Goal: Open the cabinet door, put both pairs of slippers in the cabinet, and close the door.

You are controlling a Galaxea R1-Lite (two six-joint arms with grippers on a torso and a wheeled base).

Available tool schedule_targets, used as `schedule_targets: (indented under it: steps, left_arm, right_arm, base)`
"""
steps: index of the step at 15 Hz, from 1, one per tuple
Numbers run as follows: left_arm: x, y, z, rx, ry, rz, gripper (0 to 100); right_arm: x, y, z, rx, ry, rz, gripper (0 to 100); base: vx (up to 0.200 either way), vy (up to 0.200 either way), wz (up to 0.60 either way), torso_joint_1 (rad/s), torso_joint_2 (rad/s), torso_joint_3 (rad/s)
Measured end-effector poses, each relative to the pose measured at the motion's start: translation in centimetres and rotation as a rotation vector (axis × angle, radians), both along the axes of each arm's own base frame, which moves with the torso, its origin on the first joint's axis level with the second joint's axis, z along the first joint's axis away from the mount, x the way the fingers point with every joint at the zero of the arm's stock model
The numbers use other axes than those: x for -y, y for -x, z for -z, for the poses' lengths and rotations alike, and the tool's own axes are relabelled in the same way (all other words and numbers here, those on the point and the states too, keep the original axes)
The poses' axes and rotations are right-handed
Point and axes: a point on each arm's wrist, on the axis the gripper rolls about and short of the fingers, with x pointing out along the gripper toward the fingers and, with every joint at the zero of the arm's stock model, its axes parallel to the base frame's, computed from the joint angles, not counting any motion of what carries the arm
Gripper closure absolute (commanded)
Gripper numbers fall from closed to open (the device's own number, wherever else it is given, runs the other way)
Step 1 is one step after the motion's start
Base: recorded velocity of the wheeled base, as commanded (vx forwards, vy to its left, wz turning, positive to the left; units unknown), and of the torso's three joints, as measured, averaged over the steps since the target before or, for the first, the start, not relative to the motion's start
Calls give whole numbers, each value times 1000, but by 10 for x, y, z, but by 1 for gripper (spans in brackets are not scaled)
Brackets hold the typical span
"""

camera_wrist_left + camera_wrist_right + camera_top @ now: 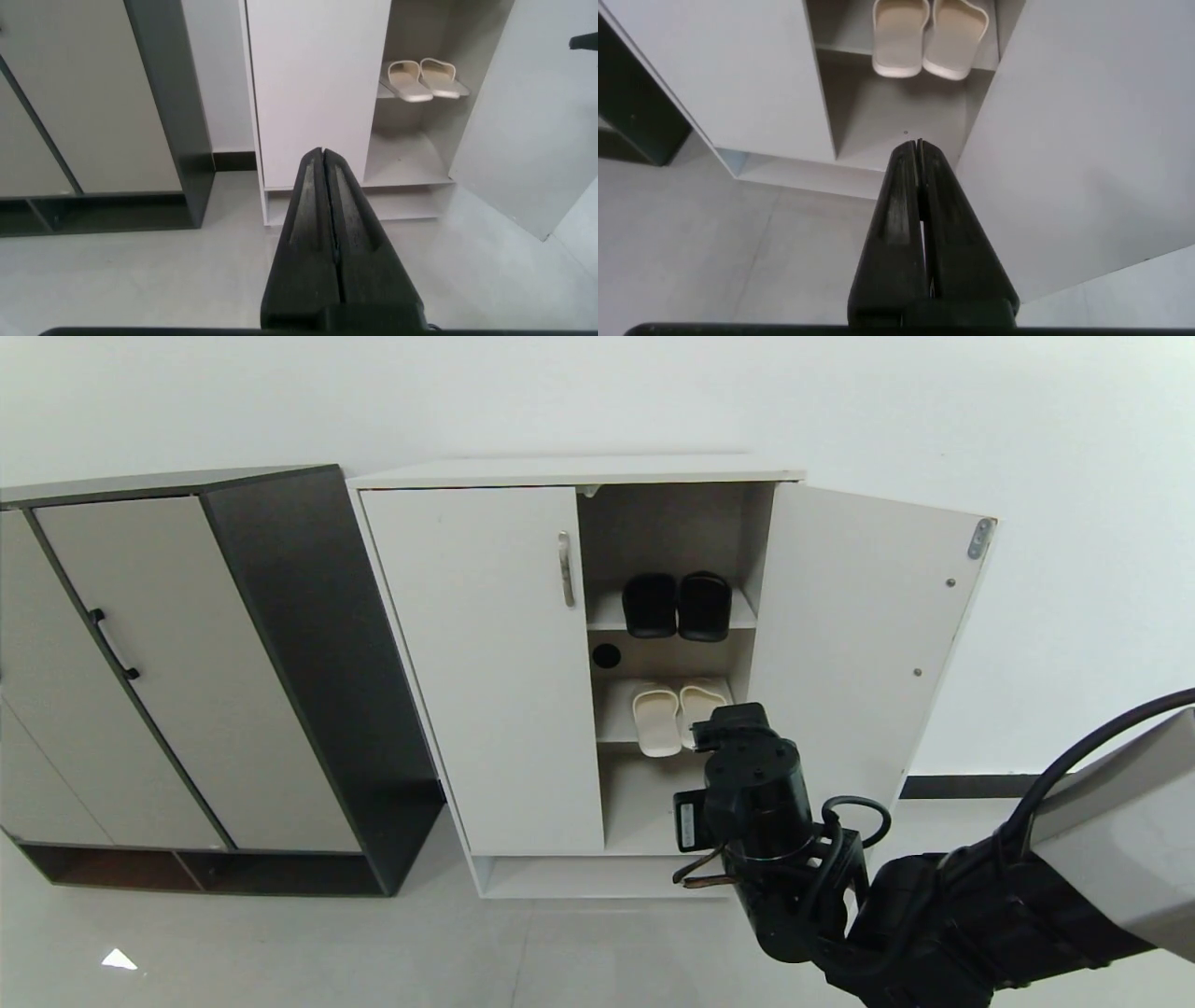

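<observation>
Far left: a dark grey cabinet [280, 663], doors shut, its side close to the white cabinet [579, 471] with a small gap between; bare pale floor [327, 943] in front of both, open all the way across. Left gripper [323, 154] over that floor, fingers pressed together on nothing, facing the foot of the white cabinet's closed left door [485, 672]; door flat and plain, with a slim metal handle [565, 569] at its right edge. Right of that edge, the open half of the cabinet: three shelf spaces, narrow, walled by the closed door's edge on one side and the cabinet's side on the other. Black slippers [677, 607] side by side on the upper shelf, touching each other, smooth and matte; a small round hole [606, 656] in the back panel just below them. Cream slippers [667, 714] side by side on the middle shelf, ends slightly over its front edge, thick-soled and ridged. Bottom space bare. Right door [859, 644] swung wide, standing out to the right, hinge plate at its top corner. Right gripper [920, 149] in front of the open half and beside the door's inner face, fingers closed together, empty, touching nothing. Behind all, a plain white wall [1074, 569] with a dark baseboard [962, 787].
</observation>
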Motion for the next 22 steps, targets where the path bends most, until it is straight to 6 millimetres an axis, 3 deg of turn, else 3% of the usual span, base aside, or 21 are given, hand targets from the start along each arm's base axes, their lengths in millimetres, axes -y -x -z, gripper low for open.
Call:
schedule_targets:
  steps: [7,22]
  left_arm:
    - [0,0,0,-1,0,0,100]
    - [0,0,0,0,0,0,100]
  right_arm:
    - [0,2,3,-7,10,-3,100]
    - [-2,5,2,-6,8,-15,100]
  base:
    - [0,0,0,0,-12,-18]
    - [0,0,0,103,-428,-330]
